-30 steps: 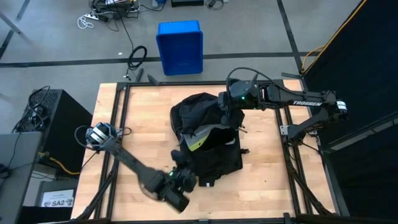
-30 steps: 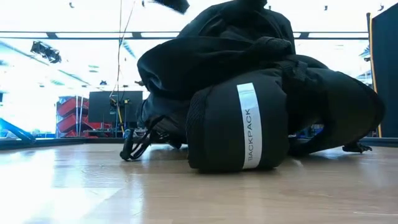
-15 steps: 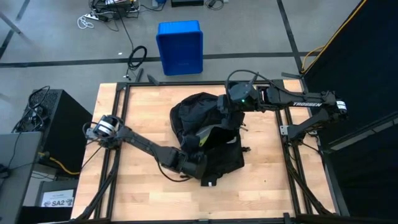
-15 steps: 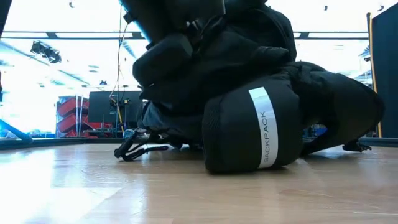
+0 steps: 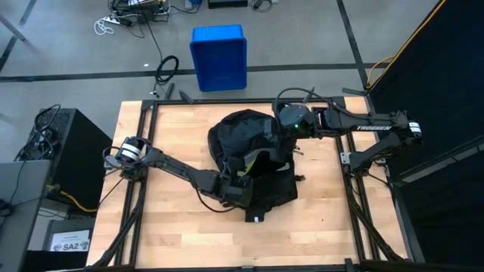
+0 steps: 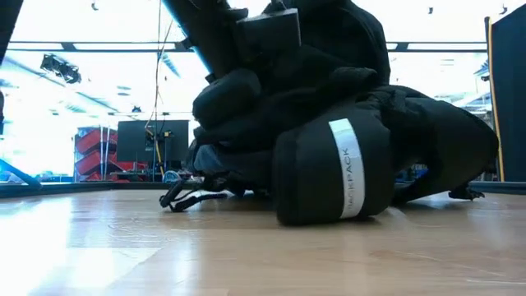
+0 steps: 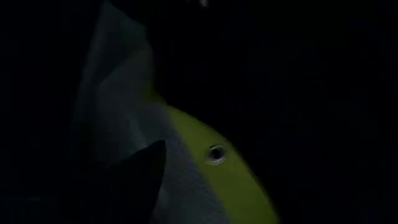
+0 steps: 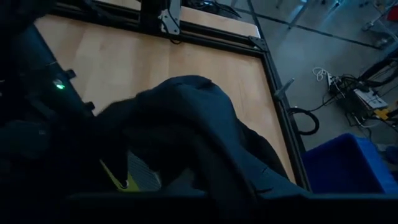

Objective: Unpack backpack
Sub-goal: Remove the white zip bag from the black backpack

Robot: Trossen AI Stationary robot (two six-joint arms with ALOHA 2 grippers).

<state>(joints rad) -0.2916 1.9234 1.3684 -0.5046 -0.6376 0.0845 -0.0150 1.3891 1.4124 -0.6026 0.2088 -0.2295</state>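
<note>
The large black fabric backpack [image 5: 253,162] lies mid-counter on the pale wooden counter [image 5: 170,128], its opening showing a yellow-green and white object [image 7: 205,168]. The left end effector [image 5: 240,180] is at the near edge of that opening; its fingers are apart. Best to settle squarely on the yellow-green piece, avoiding the lining, before clamping. Farther off, the right end effector [image 5: 281,140], fingers together, sits at the flap and probably should keep it lifted.
</note>
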